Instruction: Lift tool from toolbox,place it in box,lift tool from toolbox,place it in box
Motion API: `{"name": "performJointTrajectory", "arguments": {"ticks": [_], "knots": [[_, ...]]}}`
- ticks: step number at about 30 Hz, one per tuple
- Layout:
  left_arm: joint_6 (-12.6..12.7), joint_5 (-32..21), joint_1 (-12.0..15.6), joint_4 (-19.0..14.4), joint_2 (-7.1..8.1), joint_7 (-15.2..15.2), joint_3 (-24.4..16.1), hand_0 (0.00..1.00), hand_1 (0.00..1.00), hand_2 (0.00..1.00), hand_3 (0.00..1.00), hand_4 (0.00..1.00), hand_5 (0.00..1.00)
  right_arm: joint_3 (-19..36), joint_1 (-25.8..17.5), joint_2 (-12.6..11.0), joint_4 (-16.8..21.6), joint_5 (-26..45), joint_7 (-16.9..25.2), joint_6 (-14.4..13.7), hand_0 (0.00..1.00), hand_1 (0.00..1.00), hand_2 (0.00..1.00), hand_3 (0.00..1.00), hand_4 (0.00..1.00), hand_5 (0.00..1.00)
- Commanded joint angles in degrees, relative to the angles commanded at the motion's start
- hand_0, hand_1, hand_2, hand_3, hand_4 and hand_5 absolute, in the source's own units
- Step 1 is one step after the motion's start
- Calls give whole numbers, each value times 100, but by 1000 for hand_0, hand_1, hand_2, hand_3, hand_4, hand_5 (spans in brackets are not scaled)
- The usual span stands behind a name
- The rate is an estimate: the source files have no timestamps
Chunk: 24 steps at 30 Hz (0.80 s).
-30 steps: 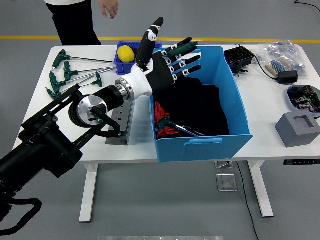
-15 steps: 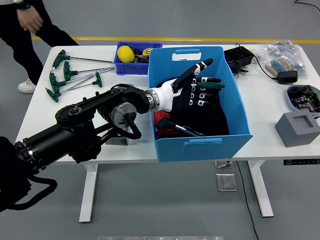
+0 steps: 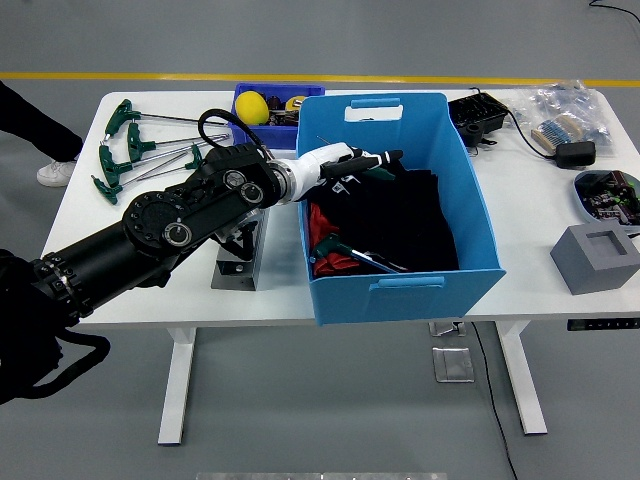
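Observation:
My left arm reaches in from the lower left, and its hand (image 3: 362, 163) lies over the left rim of the big blue box (image 3: 470, 200). The fingers are curled around a green-handled T-wrench (image 3: 381, 170), whose thin shaft sticks out to the upper left. Dark cloth and red fabric line the box. Another green-handled tool (image 3: 338, 247) lies near the box's front left corner. Behind the box stands the small dark blue toolbox (image 3: 248, 93), which holds a yellow object (image 3: 251, 106). The right arm is out of view.
Several green T-handle wrenches (image 3: 128, 148) lie on the table's left part. A grey metal block (image 3: 240, 258) sits under my forearm. At the right are a grey foam block (image 3: 595, 258), a black adapter (image 3: 576, 153) and a round dish (image 3: 606, 193). A person's leg and shoe (image 3: 50, 172) show at the left edge.
My left hand has dropped from above the box's back left corner to its left rim and turned flat. The person has walked off to the left.

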Motion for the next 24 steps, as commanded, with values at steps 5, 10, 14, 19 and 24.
{"name": "performJointTrajectory", "arguments": {"ticks": [5,10,14,19,24], "knots": [[-80,1192,20,-160,0,59,-59,296,502,626,855,876,998,1,-6,0,6,-24,-2,1,626,616,680,533,780,571],[-171,2448,33,-344,0,97,-150,281,483,621,874,877,998,-1,-21,-6,7,-17,4,0,625,616,680,532,781,571],[-4,3372,118,-623,0,-44,-310,279,484,631,871,870,998,-18,-24,-9,8,23,9,-4,624,617,680,532,781,571],[210,4034,297,-1085,4,-221,-762,308,514,658,854,860,998,-17,5,-10,4,33,15,-2,623,616,680,532,781,571],[466,4400,683,-1696,220,-441,-1412,308,514,658,854,860,998,-73,-3,-4,-8,193,45,-23,623,616,680,532,781,571]]}}
